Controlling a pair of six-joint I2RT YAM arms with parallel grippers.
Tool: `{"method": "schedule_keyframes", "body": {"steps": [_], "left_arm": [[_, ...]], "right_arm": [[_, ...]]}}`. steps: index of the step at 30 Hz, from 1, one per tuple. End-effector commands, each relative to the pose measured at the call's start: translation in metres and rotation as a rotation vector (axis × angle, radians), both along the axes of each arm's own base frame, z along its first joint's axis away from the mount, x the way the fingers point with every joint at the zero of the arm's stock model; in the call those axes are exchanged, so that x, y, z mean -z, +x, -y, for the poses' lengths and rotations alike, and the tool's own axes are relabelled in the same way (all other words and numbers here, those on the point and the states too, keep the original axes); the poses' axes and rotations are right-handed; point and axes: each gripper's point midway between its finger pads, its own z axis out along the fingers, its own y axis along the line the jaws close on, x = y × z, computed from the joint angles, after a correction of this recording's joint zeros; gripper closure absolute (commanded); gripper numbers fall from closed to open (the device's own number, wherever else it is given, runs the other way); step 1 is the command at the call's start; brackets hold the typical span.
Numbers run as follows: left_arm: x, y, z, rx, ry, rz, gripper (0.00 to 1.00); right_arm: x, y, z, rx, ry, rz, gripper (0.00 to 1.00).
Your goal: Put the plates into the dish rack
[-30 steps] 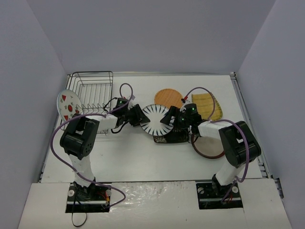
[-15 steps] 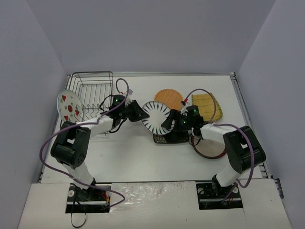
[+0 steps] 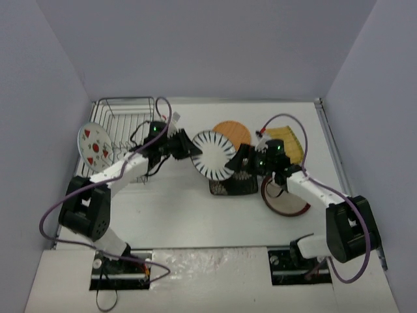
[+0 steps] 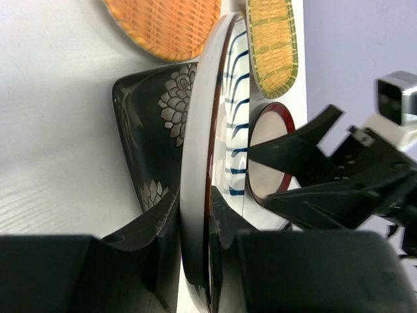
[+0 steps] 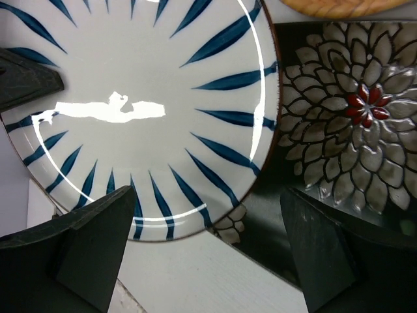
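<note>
Top external: grey walls [image 3: 208, 45] are enclosing the white table [image 3: 189, 208]. There the left gripper [image 3: 194, 151] is clamping the striped plate [image 3: 214, 154]; beside it the right gripper [image 3: 236, 160] is hovering, jaws spread, with the square plate [image 3: 234, 188] underneath.

Apparently six plates [image 3: 214, 154], one rack [image 3: 130, 120]

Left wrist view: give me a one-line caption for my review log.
Edge-on: left fingers pinch the rim of the striped plate, the dark square plate behind it.
</note>
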Motion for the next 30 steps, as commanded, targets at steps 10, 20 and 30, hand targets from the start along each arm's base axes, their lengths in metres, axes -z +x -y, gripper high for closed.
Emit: {"method": "schedule_keyframes", "body": {"steps": [10,20,30], "left_arm": [[-0.194,0.007,-0.092,-0.135,0.383,0.539,1.0],[-0.224,0.008,-0.245,-0.356,0.967,0.569,1.0],[-0.201,0.038,-0.347,-0.509,1.199,0.449,1.0]], "right_arm": [[-0.164,0.008,0.044,0.044,-0.082,0.385,0.0],[-0.153,-0.001,0.043,0.006,-0.089,0.37,0.0],[-0.137,-0.005,0.035,-0.061,-0.084,0.335,0.0]]}}
